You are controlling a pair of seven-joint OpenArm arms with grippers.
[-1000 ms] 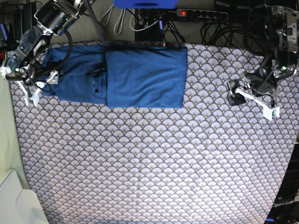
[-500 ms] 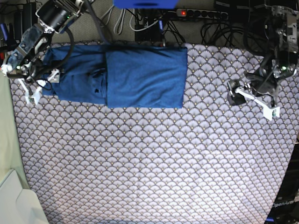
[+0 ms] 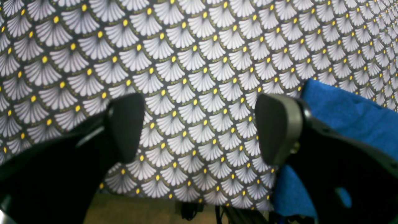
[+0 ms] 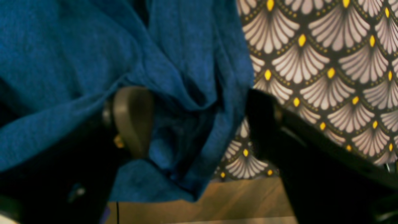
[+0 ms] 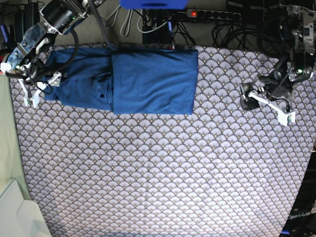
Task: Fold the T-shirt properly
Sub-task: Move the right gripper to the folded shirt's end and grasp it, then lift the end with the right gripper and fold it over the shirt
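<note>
**Shirt's far end bunched between my right jaws at the table edge**

My right gripper straddles a rumpled fold of the T-shirt, jaws wide, one pad against cloth; whether it grips yet I cannot tell. My left gripper hangs wide apart over the tablecloth, holding nothing. The shirt lies along the table's far edge, long axis running side to side, its folded panel toward my left arm. Risk, as I judge it: pinching only the top layer, or dragging the neat panel askew.
</note>
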